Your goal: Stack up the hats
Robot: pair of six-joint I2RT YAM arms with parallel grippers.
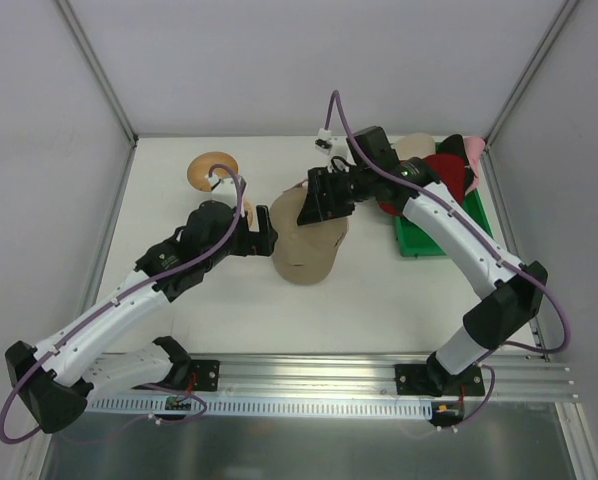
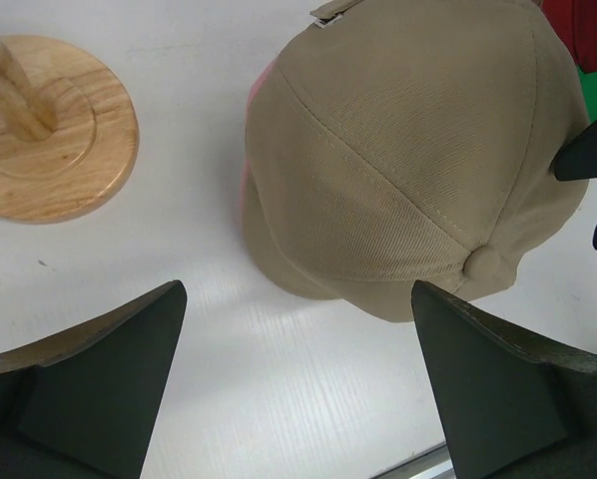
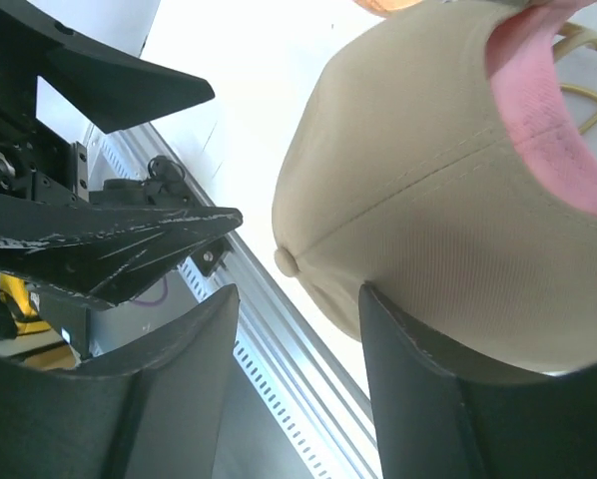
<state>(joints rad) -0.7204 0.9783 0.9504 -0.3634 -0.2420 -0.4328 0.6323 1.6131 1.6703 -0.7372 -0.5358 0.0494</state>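
On the counter (image 1: 209,310), centre | tan cap (image 1: 309,248) covers pink hat (image 3: 553,130) — stack begun | right claw (image 3: 297,299) spread, empty | left claw (image 2: 298,289) spread, empty

- A robot lab test cell.
- Left arm (image 1: 109,312) and right arm (image 1: 461,236) are bolted to an aluminium rail (image 1: 309,377) at 6 o'clock of a white table (image 1: 199,312).
- Grey panels (image 1: 309,60) between metal posts (image 1: 97,68) enclose it at 9, 12 and 3 o'clock.
- Purple cables (image 1: 335,108) run along both arms.
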